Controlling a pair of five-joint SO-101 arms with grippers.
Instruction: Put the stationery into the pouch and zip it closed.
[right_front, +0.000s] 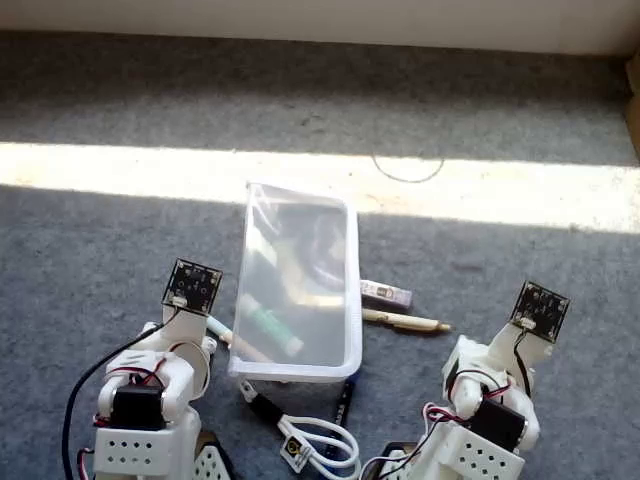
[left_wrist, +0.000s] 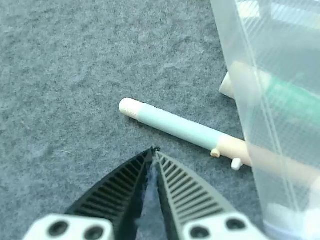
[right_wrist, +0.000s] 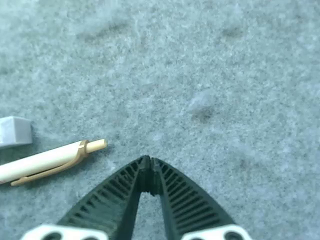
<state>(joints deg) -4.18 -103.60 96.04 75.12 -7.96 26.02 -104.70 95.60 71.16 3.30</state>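
A clear plastic pouch (right_front: 300, 290) lies on the grey carpet between the two arms, with a green-and-white tube (right_front: 268, 325) and other pieces under it. A pale blue marker (left_wrist: 175, 125) pokes out from under the pouch's wall (left_wrist: 270, 100); my left gripper (left_wrist: 152, 150) is shut and empty just short of it. On the pouch's other side lie a cream pen (right_front: 405, 320) and a small grey eraser (right_front: 385, 293). The pen's tip (right_wrist: 95, 145) is close beside my right gripper (right_wrist: 147, 159), which is shut on nothing above bare carpet. A dark blue pen (right_front: 343, 405) sticks out at the pouch's near edge.
A white looped cord with a small tag (right_front: 320, 440) lies between the arm bases. A bright sunlit strip (right_front: 120, 170) crosses the carpet behind the pouch, with a thin wire loop (right_front: 405, 175) in it. A brown box edge (right_front: 633, 100) is at the far right.
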